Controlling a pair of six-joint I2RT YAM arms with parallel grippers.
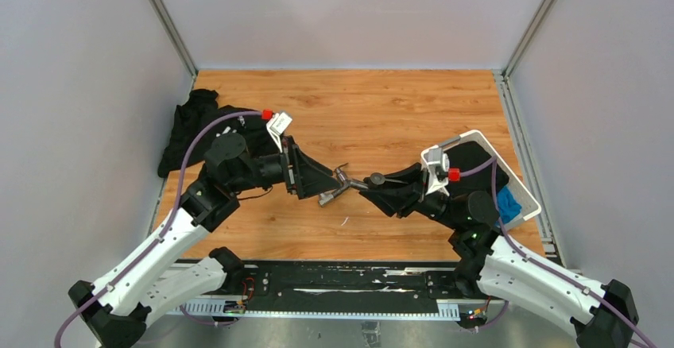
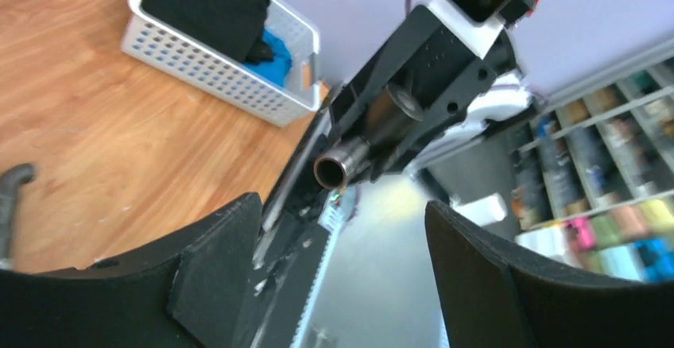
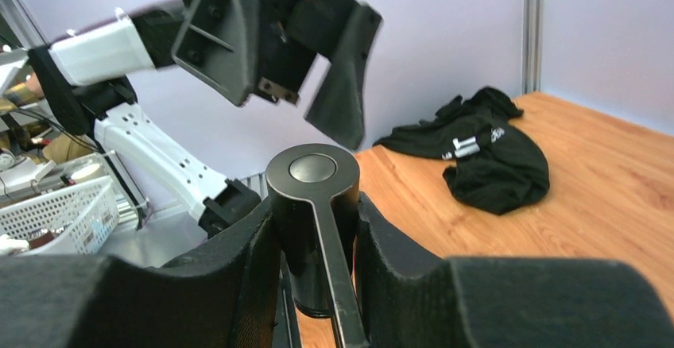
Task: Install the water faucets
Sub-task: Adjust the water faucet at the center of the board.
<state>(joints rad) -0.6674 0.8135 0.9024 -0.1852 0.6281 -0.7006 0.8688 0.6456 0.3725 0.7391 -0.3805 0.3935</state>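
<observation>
Grey walls [image 1: 342,14] boxing in wood-grain worktop [image 1: 381,110]; shelves of parts bins [image 2: 604,141] showing beyond it in left wrist view. White basket [image 2: 214,70] sitting at right edge, holding black cloth [image 2: 203,6] and something blue [image 2: 274,58]. Black garment [image 1: 191,121] lying loose at far left. Left claw [image 2: 342,237] gaping wide, gripping nothing. Right claw [image 3: 314,229] clenching a water faucet [image 3: 311,181] over worktop centre, lever handle [image 3: 338,284] running back between its fingers, pipe stub [image 2: 338,165] pointing at left claw. Second faucet piece [image 1: 334,191] sitting just beside left claw tips; cannot tell if it's resting on the worktop
</observation>
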